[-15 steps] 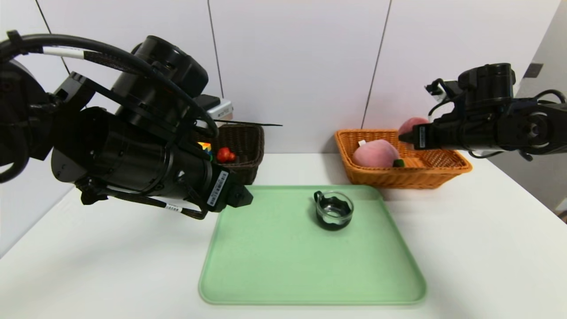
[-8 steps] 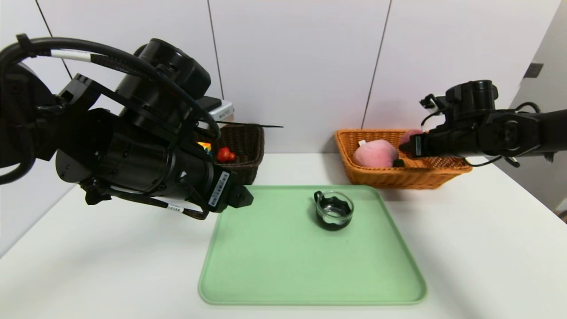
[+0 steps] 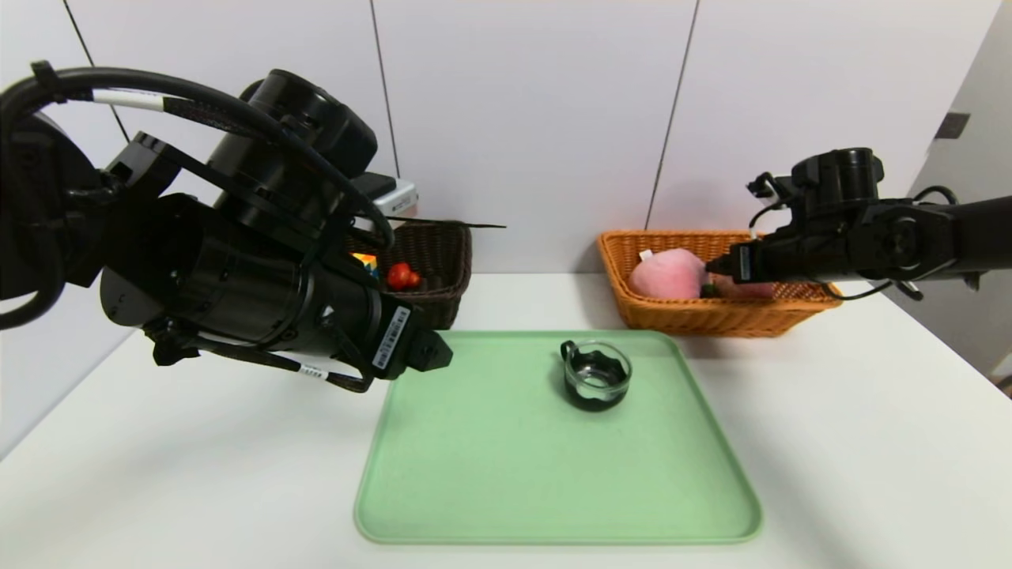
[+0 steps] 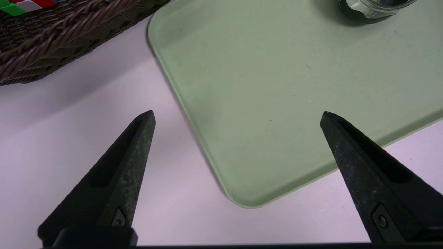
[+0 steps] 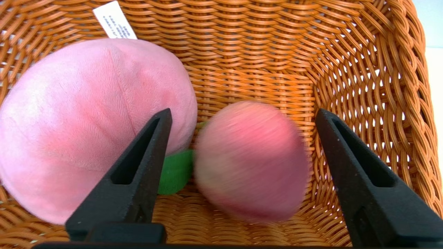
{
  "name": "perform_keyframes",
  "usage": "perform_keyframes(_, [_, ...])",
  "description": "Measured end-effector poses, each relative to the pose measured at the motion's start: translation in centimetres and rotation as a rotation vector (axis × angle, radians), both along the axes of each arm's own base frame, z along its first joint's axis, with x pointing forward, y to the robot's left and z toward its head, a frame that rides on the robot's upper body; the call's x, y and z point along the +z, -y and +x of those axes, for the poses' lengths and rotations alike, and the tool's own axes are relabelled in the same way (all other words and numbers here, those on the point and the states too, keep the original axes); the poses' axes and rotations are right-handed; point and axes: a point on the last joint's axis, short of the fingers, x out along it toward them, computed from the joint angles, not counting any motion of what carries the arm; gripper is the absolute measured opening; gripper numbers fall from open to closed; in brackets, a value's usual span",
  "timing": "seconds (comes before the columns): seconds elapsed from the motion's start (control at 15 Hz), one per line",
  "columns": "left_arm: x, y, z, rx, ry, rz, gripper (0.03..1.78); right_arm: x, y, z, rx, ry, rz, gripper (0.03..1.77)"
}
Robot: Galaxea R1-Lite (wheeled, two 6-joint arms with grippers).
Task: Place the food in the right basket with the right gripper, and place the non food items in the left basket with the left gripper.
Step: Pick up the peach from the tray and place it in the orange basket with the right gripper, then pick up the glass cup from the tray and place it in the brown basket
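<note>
My right gripper (image 5: 244,110) hangs open inside the orange right basket (image 3: 696,320). A small pink peach (image 5: 251,160) lies loose between its spread fingers, blurred, with a gap on each side. A big plush peach (image 5: 86,121) with a green leaf sits beside it. My left gripper (image 4: 238,113) is open and holds nothing, hovering over the left side of the green tray (image 4: 277,69). A small glass cup (image 3: 596,375) with a dark base stands on the tray. The dark left basket (image 3: 439,261) holds a coloured cube (image 3: 365,259) and a red item (image 3: 402,275).
The tray (image 3: 514,474) lies in the middle of the white table, between the two baskets at the back. A white wall stands right behind both baskets. My bulky left arm (image 3: 237,269) hangs over the table's left side and hides part of the dark basket.
My right gripper has dropped down into the orange basket and its jaws have spread, letting go of the small peach. The left arm has barely moved.
</note>
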Motion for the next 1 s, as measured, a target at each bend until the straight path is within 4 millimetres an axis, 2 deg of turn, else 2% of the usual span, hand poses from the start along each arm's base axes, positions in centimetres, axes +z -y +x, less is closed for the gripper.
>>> perform_keyframes(0.27, [0.1, -0.1, -0.1, -0.002, 0.004, -0.001, 1.69, 1.1, 0.2, -0.9, 0.003, -0.019, 0.008, 1.55])
perform_keyframes(0.6, [0.8, -0.1, -0.1, 0.0, 0.047, -0.05, 1.69, 5.4, 0.5, -3.4, -0.005, 0.022, 0.013, 1.63])
perform_keyframes(0.8, [0.9, 0.3, 0.0, -0.006, 0.068, -0.074, 1.69, 8.1, 0.6, -6.5, -0.006, 0.011, 0.016, 1.65])
perform_keyframes(1.0, [0.5, 1.8, 0.2, -0.017, 0.05, -0.086, 1.69, 10.6, 0.4, -10.7, 0.004, -0.022, 0.059, 1.67])
